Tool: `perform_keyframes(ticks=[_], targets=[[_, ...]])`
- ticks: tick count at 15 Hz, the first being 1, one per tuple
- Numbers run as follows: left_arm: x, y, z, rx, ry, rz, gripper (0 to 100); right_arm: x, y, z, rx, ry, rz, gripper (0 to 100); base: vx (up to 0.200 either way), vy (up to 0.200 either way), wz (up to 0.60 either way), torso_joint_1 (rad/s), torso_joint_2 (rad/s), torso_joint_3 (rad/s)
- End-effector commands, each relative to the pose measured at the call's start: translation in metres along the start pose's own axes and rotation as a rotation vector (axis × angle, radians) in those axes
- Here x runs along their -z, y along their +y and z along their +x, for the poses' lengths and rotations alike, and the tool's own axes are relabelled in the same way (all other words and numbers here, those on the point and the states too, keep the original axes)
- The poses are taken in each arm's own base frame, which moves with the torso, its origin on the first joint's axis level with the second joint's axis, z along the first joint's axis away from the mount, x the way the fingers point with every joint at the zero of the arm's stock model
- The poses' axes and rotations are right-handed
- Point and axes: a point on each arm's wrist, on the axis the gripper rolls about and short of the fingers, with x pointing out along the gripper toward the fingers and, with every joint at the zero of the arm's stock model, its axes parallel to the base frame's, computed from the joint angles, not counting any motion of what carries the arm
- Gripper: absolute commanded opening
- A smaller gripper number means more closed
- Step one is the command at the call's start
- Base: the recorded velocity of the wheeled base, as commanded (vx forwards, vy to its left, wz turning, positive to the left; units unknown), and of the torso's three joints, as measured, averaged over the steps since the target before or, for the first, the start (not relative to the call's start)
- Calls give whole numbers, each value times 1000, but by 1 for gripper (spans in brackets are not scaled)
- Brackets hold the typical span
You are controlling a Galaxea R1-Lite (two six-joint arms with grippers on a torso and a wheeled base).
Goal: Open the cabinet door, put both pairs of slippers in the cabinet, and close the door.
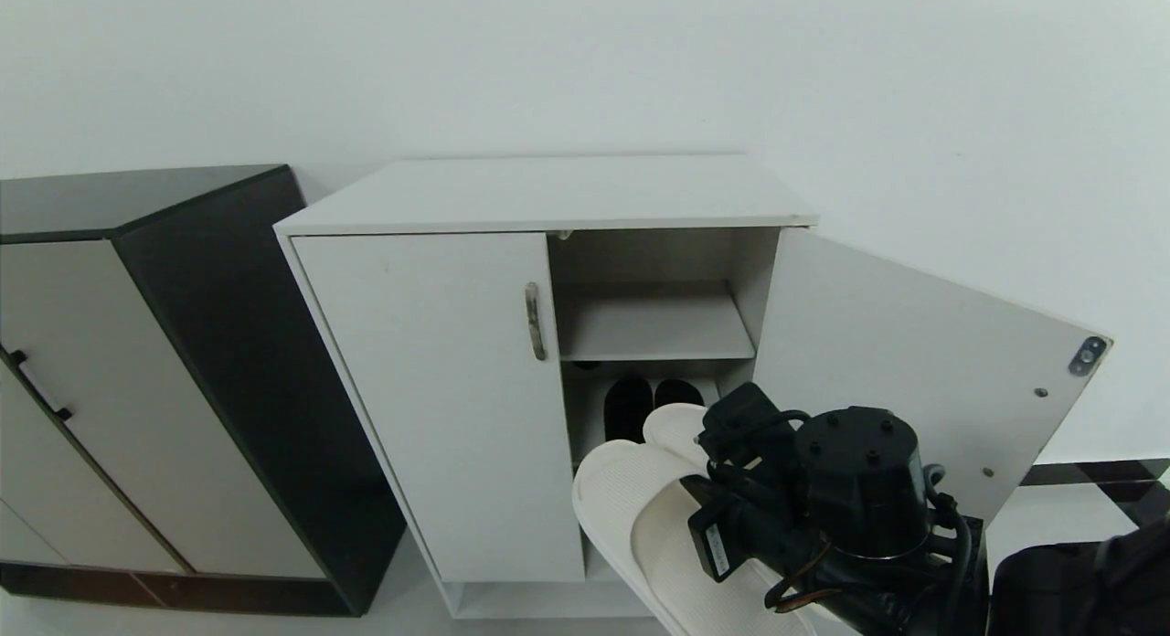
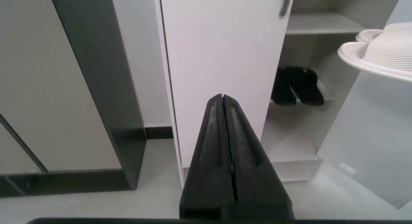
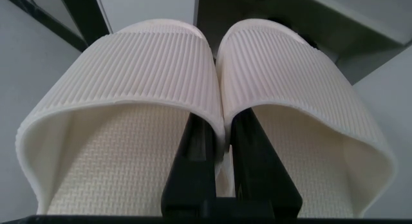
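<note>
Two white slippers [image 3: 161, 69] (side by side) point toes-first at the cabinet [image 1: 548, 193], right end effector [image 3: 222, 147] pinching them.

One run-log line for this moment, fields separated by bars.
right door open | black slippers inside cabinet | right gripper shut on white slippers, not inside | left gripper shut, empty

Matte black robot arm and pincer

The stout black cylindrical right wrist [image 1: 859, 499] has a round cap [image 1: 855, 438] set with four small screws, a boxy black module with a white label [image 1: 720, 537] beside it, looping black cables [image 1: 957, 526] and one orange wire [image 1: 793, 594]. The black left pincer [image 2: 222, 102] has two long tapering, lengthwise-grooved fingers.
</note>
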Motion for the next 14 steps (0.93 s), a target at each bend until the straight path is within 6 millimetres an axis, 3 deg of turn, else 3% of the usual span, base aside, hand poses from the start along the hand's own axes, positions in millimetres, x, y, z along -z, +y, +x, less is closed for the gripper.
perform_keyframes(ticks=[1, 10, 14], targets=[[0, 0, 0, 0, 1, 0, 0, 1, 0, 1, 0, 4, -2, 0, 0, 0, 0, -134, 471, 344], [0, 0, 0, 0, 1, 0, 0, 2, 2, 3, -3, -6, 1, 0, 0, 0, 0, -67, 437, 364], [0, 0, 0, 0, 1, 0, 0, 3, 2, 3, -1, -5, 0, 0, 0, 0, 0, -4, 102, 90]])
